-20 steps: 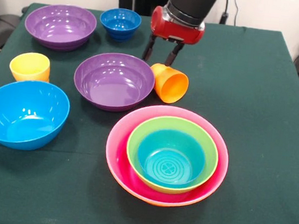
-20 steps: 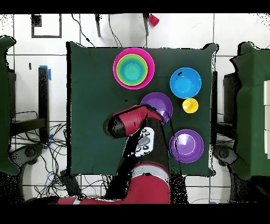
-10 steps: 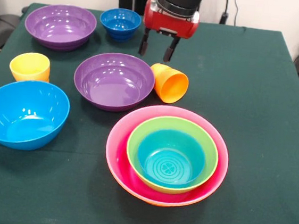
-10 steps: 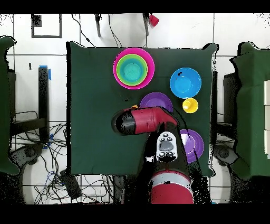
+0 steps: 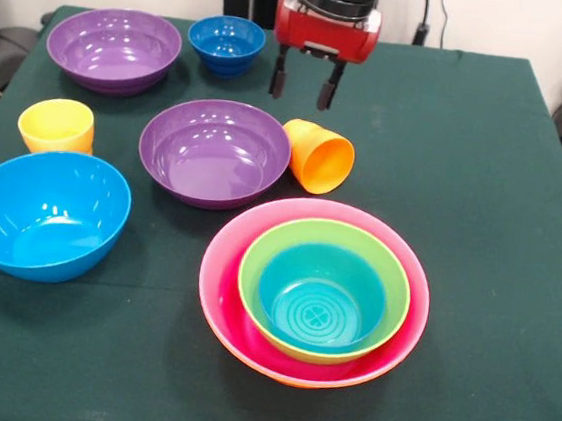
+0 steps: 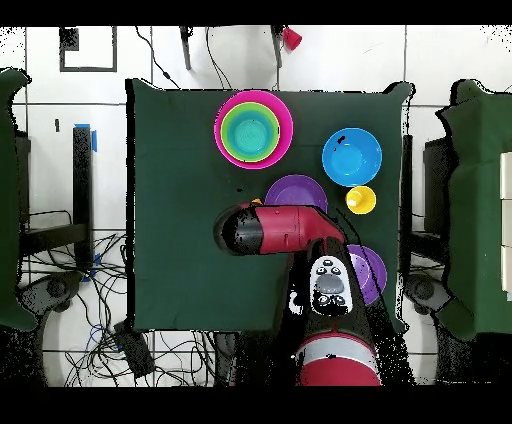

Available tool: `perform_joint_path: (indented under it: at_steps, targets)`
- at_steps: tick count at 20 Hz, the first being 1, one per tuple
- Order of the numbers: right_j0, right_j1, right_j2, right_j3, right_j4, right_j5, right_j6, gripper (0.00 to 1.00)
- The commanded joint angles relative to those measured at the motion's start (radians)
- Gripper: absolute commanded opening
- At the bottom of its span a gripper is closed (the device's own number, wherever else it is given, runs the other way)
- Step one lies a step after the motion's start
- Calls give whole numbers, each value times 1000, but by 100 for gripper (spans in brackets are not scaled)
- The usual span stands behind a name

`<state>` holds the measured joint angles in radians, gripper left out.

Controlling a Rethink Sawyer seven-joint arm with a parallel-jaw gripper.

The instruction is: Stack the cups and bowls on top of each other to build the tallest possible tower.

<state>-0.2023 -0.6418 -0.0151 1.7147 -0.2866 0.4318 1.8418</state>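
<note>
My gripper [image 5: 302, 90] hangs open and empty above the far middle of the table, just behind the orange cup [image 5: 319, 157], which lies on its side against a purple bowl [image 5: 214, 151]. The yellow cup [image 5: 57, 126] stands upright at the left. The tower [image 5: 216, 274] is near the front: a teal bowl [image 5: 320, 297] in a green bowl [image 5: 256, 258] in the pink bowl, with an orange rim [image 5: 293, 381] underneath. The second purple bowl [image 5: 114, 47], the small dark blue bowl [image 5: 226, 44] and the light blue bowl [image 5: 42, 213] stand apart. In the overhead view the arm [image 6: 280, 228] hides the gripper.
The green-clothed table [image 5: 484, 192] has open cloth on its right half in the front view. In the overhead view the tower [image 6: 254, 128], the light blue bowl [image 6: 351, 157] and the yellow cup [image 6: 361, 199] show; chairs and cables surround the table.
The gripper has risen a little, still open. The arm has swung round in the overhead view. No cup or bowl moved.
</note>
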Motion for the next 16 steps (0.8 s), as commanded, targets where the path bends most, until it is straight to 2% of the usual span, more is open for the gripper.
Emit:
perform_joint_path:
  at_steps: [1, 7, 12, 16]
  targets:
    - [57, 10, 98, 20, 71, 93, 119, 100]
    - [87, -8, 77, 8, 107, 120, 117, 100]
    - [73, 0, 92, 27, 137, 90, 102, 100]
    - [92, 37, 77, 13, 145, 41, 126, 100]
